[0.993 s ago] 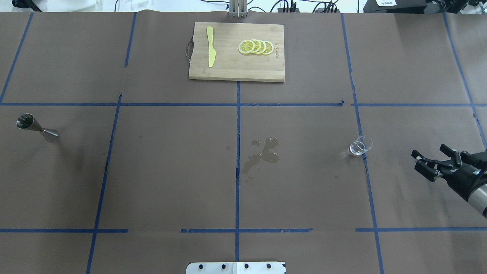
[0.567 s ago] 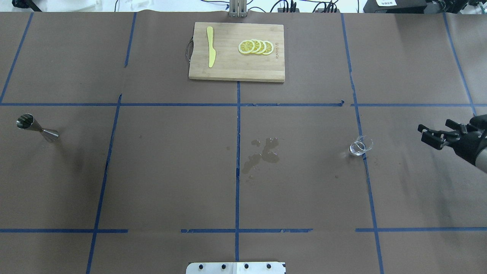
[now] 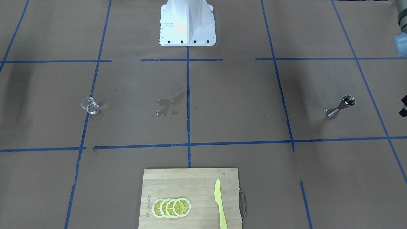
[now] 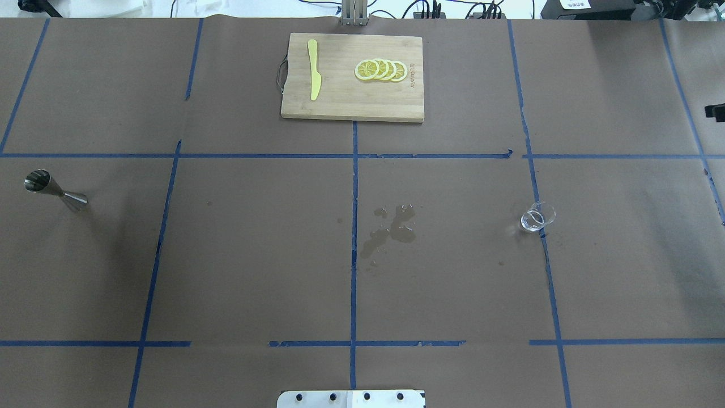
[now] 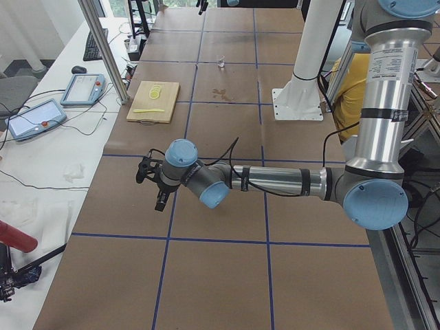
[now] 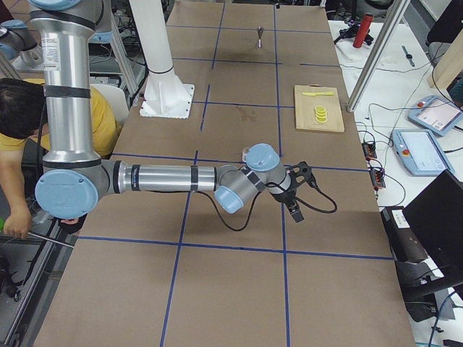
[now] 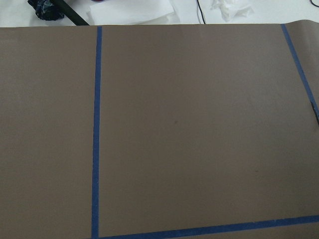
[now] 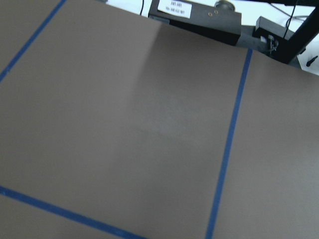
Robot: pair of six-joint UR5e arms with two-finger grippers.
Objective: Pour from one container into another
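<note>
The clear glass measuring cup (image 4: pixel 537 217) stands upright on the brown paper at the right of the overhead view, also seen as cup (image 3: pixel 90 106). The steel jigger (image 4: pixel 55 191) stands far off at the left, also seen as jigger (image 3: pixel 341 106). Nothing holds either one. Only a black sliver of my right gripper (image 4: pixel 716 111) shows at the overhead's right edge; the right side view has the gripper (image 6: pixel 300 189) well above the table. My left gripper (image 5: pixel 151 185) hovers beyond the jigger's end. Both grippers are open.
A wooden cutting board (image 4: pixel 340 102) with lemon slices (image 4: pixel 380 69) and a yellow knife (image 4: pixel 313 69) lies at the far middle. A wet spill (image 4: pixel 391 229) marks the centre. A person in yellow (image 6: pixel 22 130) stands beside the robot base (image 3: pixel 187 22).
My right gripper has drawn back from the glass cup, going right and toward the far side until almost out of the overhead view. Cup and jigger have not moved.
</note>
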